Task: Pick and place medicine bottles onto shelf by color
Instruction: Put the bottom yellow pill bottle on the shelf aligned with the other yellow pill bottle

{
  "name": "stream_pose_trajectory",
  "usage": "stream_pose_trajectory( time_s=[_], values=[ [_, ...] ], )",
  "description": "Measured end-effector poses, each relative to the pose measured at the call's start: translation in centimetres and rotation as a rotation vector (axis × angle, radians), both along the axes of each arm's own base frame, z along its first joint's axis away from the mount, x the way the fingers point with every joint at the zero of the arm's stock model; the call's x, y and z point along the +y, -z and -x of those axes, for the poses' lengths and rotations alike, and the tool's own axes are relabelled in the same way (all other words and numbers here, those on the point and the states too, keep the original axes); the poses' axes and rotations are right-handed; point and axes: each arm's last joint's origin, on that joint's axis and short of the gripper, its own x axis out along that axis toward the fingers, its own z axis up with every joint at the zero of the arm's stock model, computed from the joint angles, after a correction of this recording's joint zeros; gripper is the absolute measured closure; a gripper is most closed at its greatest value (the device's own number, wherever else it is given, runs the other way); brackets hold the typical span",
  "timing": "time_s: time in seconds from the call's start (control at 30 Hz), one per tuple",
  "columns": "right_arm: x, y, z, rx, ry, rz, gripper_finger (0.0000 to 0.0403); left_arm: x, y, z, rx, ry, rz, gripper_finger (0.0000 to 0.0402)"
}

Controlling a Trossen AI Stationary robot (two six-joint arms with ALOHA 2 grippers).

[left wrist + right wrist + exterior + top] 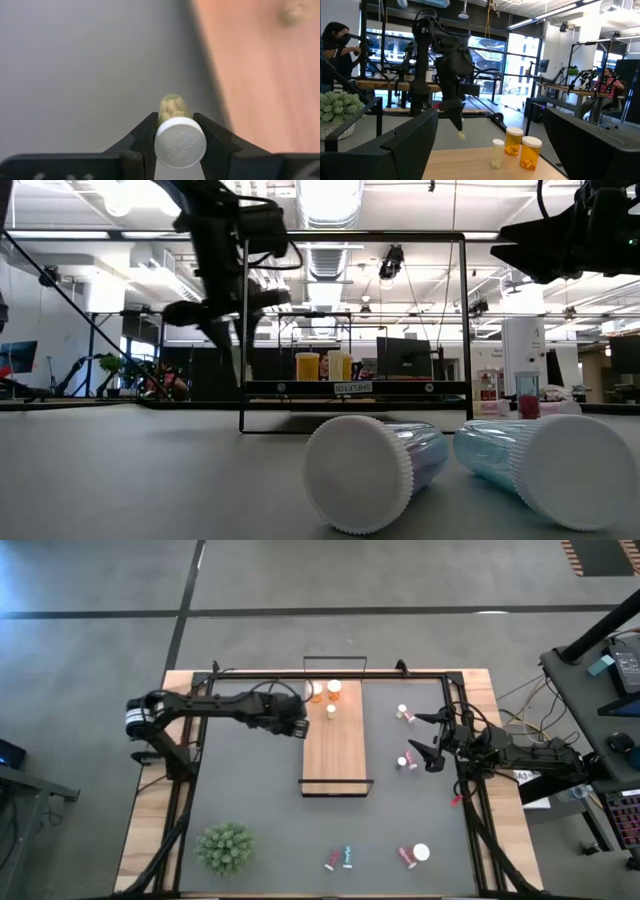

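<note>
The left gripper (174, 131) clamps a slim clear white-capped bottle of pale pills (177, 135), held above the left edge of the long light-wood shelf (335, 752); 3 capped bottles (330, 698) stand at its far end; the right gripper (432, 743) hangs wide, empty, beside pink bottles (407, 762).

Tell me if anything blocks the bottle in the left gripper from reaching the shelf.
Nothing visible does. The left gripper holds a yellowish bottle at the left edge of the shelf. The board beside it is bare; three bottles stand only at its far end.
</note>
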Motion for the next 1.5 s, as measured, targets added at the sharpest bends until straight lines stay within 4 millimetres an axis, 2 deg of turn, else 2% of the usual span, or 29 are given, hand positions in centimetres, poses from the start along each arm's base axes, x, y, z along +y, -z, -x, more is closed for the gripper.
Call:
stream_pose_trajectory(
  time_s=[0.23, 0.53, 0.7, 0.9, 1.5],
  values=[
    [0.0, 0.0, 0.0, 0.0, 0.0, 0.0, 0.0053, 1.1, -1.4, -2.3, 0.005, 0.132, -0.062, 0.0311],
    [0.0, 0.0, 0.0, 0.0, 0.0, 0.0, 0.0053, 2.6, -1.0, -5.4, 0.082, 0.319, -0.134, 0.0312],
    [0.0, 0.0, 0.0, 0.0, 0.0, 0.0, 0.0053, 3.1, -1.6, -6.4, 0.096, 0.387, -0.156, 0.0312],
    [0.0, 0.0, 0.0, 0.0, 0.0, 0.0, 0.0053, 3.4, -1.7, -6.9, 0.095, 0.473, -0.204, 0.0312],
    [0.0, 0.0, 0.0, 0.0, 0.0, 0.0, 0.0053, 3.7, -0.7, -6.5, 0.124, 0.462, -0.206, 0.0302]
  ],
)
